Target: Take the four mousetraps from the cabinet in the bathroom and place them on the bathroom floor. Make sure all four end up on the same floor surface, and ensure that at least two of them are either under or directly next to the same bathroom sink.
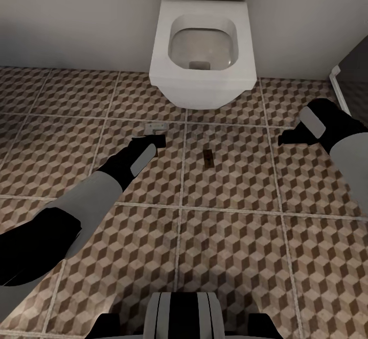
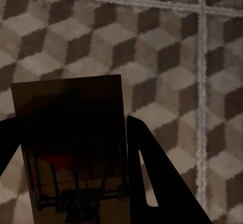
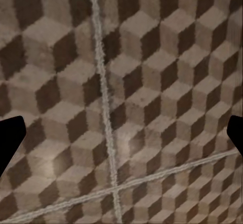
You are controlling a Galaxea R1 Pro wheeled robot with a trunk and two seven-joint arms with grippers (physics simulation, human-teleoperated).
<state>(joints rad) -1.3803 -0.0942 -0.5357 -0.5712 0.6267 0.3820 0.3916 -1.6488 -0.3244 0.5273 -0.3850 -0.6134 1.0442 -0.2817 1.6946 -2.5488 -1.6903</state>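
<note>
My left gripper reaches low over the bathroom floor, just in front of the toilet. It is shut on a mousetrap. In the left wrist view this flat brown board with wire parts sits between the two dark fingers, above the patterned tiles. A second mousetrap lies flat on the floor to the right of that gripper. My right gripper hangs open farther right. Its wrist view has only floor tiles between the spread fingertips. The cabinet and the sink are out of view.
A white toilet stands against the grey wall straight ahead, its bowl overhanging the tiles. A dark panel with a pale trim rises at the far right. My own base shows at the near edge.
</note>
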